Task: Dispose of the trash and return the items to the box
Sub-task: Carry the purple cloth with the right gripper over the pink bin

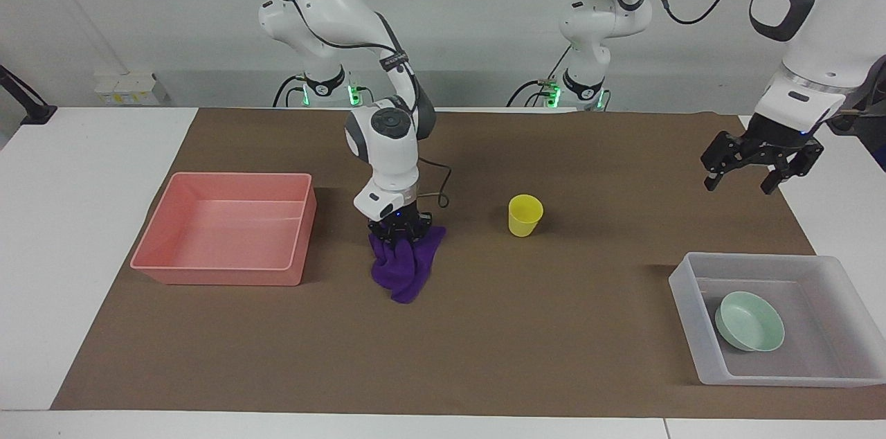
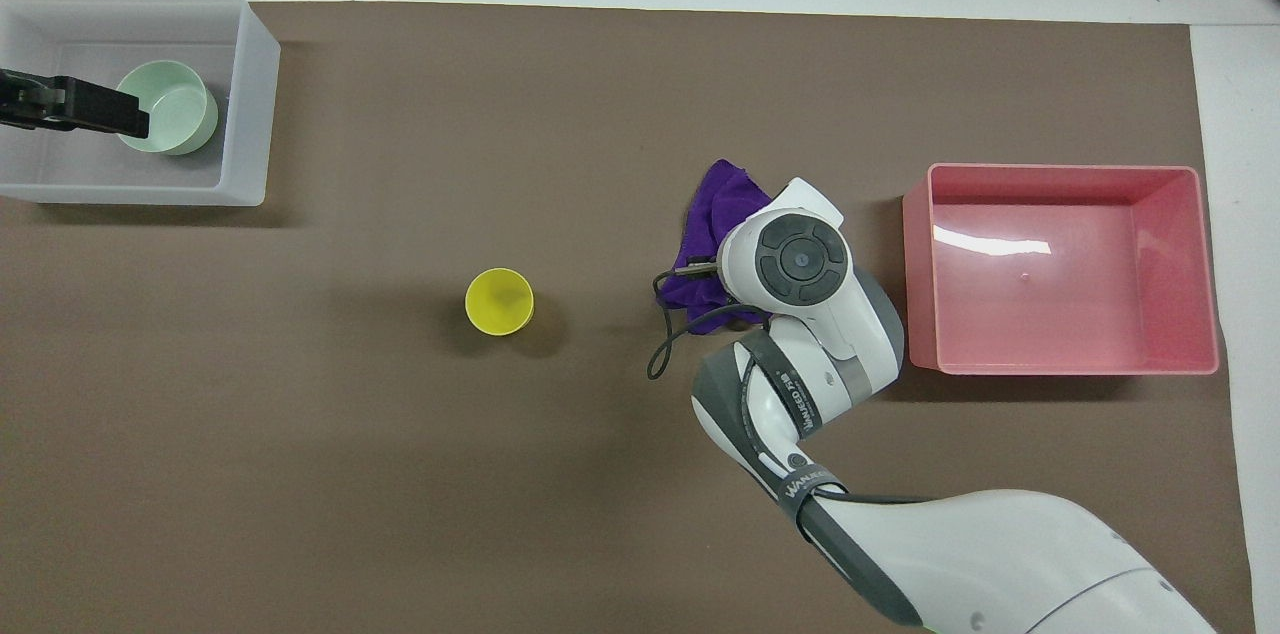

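Cloth (image 1: pixel 405 262) bunches between our right gripper (image 1: pixel 400 230) jaws, pinched at its top for the pink tray (image 1: pixel 223 270) alongside; our left gripper (image 1: pixel 760 165) hangs with jaws spread, above the box (image 1: pixel 694 318) holding the bowl (image 1: pixel 749 321), cup (image 1: pixel 525 214) waiting between the grippers

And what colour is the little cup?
The cup is yellow, clearest in the overhead view.

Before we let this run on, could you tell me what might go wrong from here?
The right gripper is pinching the purple rag only at its top, so loose folds could slip free or drag on the pink tray rim. The yellow cup stands upright beside the rag; a swinging arm might topple it. The left gripper hangs open, clear of the box.
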Controlling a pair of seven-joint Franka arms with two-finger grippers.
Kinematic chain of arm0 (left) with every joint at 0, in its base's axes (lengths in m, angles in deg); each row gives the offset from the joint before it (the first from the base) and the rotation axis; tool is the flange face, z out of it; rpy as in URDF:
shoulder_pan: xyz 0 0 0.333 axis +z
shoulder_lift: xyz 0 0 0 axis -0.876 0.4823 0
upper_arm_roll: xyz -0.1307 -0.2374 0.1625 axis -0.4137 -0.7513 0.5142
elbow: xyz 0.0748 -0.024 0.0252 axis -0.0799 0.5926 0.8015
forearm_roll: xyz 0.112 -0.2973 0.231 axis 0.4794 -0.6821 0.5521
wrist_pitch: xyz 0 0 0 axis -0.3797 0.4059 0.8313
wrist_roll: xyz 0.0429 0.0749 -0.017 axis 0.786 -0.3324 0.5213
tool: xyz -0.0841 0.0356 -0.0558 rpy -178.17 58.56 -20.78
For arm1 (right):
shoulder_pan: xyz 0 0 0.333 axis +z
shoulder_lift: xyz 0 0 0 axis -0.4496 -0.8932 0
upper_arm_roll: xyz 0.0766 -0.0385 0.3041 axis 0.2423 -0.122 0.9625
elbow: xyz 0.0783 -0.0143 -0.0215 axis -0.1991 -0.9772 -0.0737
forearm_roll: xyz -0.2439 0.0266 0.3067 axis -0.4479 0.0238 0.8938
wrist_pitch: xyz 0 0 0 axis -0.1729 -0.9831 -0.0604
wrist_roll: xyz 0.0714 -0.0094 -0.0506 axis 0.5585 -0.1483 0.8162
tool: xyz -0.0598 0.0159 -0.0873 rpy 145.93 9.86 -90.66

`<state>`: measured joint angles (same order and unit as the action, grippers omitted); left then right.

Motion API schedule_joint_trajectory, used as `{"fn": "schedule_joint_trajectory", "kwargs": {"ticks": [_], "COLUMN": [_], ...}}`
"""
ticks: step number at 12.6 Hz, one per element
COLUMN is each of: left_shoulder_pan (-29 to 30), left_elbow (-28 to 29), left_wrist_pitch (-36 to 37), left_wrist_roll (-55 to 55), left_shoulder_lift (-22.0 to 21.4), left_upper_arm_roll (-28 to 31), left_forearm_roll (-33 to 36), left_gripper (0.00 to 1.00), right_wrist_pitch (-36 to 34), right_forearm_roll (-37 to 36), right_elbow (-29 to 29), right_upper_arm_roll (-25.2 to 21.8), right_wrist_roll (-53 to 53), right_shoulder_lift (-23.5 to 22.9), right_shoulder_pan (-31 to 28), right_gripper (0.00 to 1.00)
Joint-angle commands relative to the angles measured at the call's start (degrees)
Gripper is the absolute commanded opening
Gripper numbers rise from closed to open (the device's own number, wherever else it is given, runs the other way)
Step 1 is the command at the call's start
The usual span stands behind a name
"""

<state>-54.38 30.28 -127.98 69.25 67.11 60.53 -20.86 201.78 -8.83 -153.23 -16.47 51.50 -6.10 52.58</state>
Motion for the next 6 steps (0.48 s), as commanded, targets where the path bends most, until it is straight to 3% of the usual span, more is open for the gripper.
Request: {"fn": "schedule_joint_trajectory", "kwargs": {"ticks": [1,3,6], "left_shoulder_pan": [-0.7,-1.5,-11.1], "left_elbow": [-0.6,-0.2,0.0], "left_wrist_pitch": [2.8,3.2,5.5], "left_wrist_roll": [0.4,0.2,0.4], "left_shoulder_lift": [-0.8,-3.1,-3.9], "left_upper_arm_roll": [-0.4,0.1,8.3], "left_forearm_roll": [0.5,0.4,0.5], "left_gripper": [1.00,1.00,1.00], "right_wrist_pitch": [-4.0,-7.7,-13.3], "right_forearm_roll": [-0.8,-0.8,-0.8], "right_elbow": [0.0,0.9,2.0], "right_upper_arm_roll": [0.3,0.3,0.3], "right_wrist_roll": [0.5,0.7,0.9], "right_shoulder_lift": [2.1,4.3,9.1], "right_shoulder_pan": [-0.1,-0.1,-0.6], "right_gripper": [0.00,0.00,0.00]}}
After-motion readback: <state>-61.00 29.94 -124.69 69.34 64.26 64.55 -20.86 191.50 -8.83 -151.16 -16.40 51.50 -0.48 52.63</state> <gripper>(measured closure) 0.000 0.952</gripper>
